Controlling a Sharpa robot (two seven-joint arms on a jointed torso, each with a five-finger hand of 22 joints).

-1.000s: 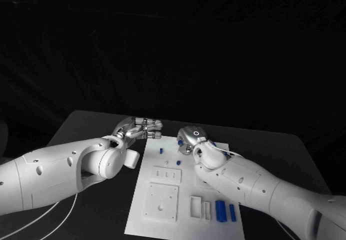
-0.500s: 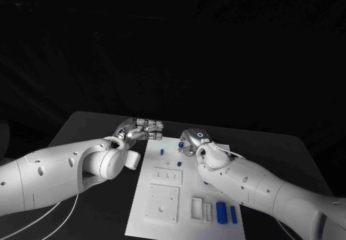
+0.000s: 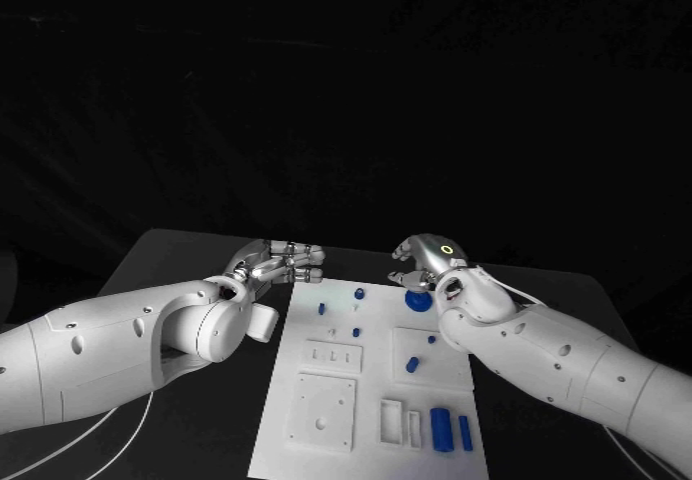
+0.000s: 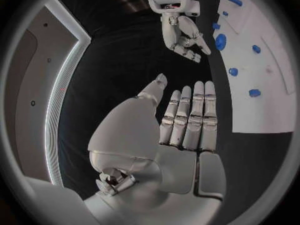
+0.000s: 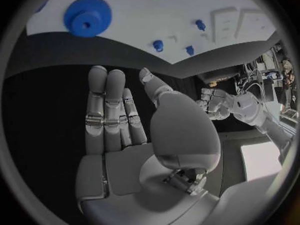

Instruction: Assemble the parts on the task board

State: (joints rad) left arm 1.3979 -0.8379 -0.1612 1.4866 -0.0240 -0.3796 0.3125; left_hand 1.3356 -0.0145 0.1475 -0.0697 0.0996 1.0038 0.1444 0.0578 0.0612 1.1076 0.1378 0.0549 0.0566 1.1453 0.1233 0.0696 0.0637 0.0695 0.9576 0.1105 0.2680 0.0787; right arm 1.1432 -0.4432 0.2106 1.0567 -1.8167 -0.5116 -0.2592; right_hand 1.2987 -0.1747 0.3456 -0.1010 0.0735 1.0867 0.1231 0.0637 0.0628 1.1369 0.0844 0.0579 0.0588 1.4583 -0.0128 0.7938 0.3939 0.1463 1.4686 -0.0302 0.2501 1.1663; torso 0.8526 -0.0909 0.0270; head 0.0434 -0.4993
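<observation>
The left hand (image 3: 277, 262) sits just off the far left corner of the task board (image 3: 320, 440), over the black table (image 3: 173, 255); its wrist view shows the fingers (image 4: 190, 117) laid straight and close together, the thumb out to one side, with nothing in its grasp. The task board lies lengthwise in the middle of the table, running away from the robot. On it, near its far left corner, is a small blue peg (image 3: 320, 309), with more small blue pieces (image 3: 356, 332) a little nearer the robot toward the board's middle, and another blue piece (image 3: 411, 364) right of those. At the board's near end two blue bars (image 3: 441, 428) lie side by side beside white rectangular pieces (image 3: 392, 419). A round blue disc (image 3: 418, 299) with a raised hub sits at the board's far right corner. The right hand (image 3: 428, 262) hovers just beyond that corner, next to the disc; its wrist view shows flat, extended fingers (image 5: 106, 110) holding nothing, with the disc (image 5: 87, 16) lying apart from the fingertips.
</observation>
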